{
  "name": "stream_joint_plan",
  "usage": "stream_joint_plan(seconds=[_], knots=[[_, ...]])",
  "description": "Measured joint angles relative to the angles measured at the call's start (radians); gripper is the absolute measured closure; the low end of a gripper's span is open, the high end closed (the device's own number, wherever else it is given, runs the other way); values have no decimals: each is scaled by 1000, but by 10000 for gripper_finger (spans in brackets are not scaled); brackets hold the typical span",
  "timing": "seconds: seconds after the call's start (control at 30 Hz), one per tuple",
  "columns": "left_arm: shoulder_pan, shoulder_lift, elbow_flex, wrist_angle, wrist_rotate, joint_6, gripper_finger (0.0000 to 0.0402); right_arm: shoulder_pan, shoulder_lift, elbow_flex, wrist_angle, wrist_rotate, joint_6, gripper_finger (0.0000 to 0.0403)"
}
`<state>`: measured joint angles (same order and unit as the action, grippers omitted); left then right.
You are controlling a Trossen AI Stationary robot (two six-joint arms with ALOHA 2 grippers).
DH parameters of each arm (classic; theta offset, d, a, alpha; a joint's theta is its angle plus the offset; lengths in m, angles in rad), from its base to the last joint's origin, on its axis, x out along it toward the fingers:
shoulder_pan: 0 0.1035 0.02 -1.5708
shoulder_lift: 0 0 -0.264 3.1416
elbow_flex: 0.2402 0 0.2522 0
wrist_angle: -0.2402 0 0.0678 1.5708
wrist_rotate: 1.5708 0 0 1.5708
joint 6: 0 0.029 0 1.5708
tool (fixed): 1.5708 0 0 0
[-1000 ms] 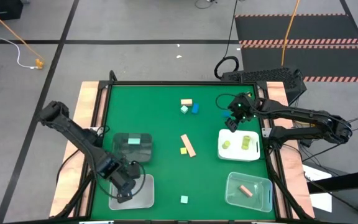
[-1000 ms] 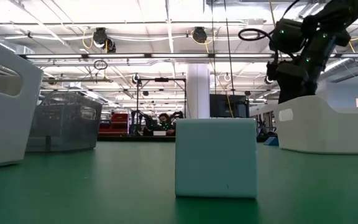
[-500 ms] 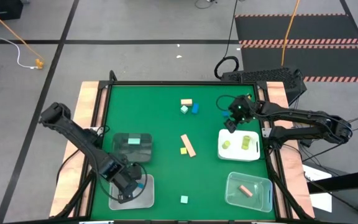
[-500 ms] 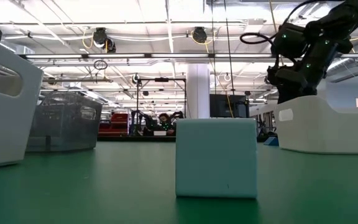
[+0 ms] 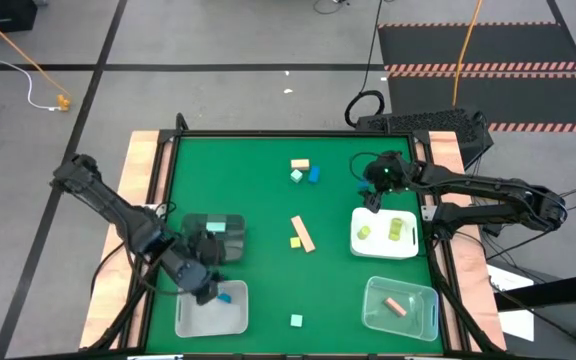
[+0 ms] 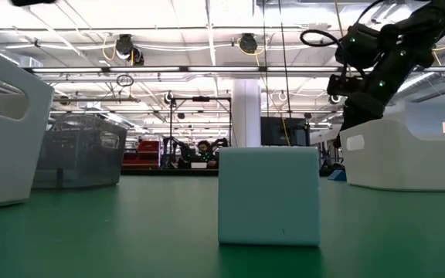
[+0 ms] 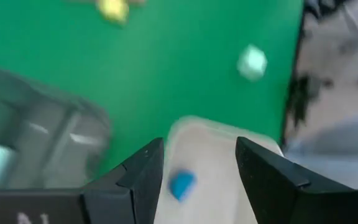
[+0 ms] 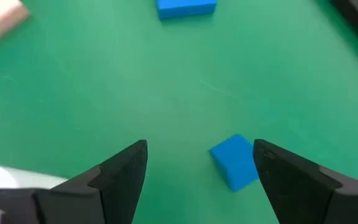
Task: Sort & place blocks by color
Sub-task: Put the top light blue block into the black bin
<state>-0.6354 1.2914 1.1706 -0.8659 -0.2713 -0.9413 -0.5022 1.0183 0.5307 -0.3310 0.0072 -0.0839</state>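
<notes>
A green-topped table (image 5: 268,200) with pale wooden side rails (image 5: 140,190) is set on a grey concrete floor (image 5: 218,40) crossed by dark lines. Black mats edged with striped tape (image 5: 478,45) are laid beyond it, where an orange cable (image 5: 8,38) is trailed. A white column (image 6: 246,112) and ceiling trusses (image 6: 168,31) are seen behind.

Bare green mat (image 8: 104,93) surrounds the small blue block (image 8: 235,163).
</notes>
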Motion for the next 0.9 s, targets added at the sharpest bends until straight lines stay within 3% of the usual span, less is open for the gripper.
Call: stream_joint_plan(seconds=[0.13,0.23,0.5,0.9], knots=[[48,-52,0,3,-126,60,202,0,0,-48,61,47,-45,122],[88,-76,0,3,-154,124,201,0,0,-93,126,46,-36,122],[213,-96,0,5,-160,323,201,-6,3,-175,294,76,-29,122],[315,-95,0,58,-132,478,201,16,-3,-179,305,14,185,122]])
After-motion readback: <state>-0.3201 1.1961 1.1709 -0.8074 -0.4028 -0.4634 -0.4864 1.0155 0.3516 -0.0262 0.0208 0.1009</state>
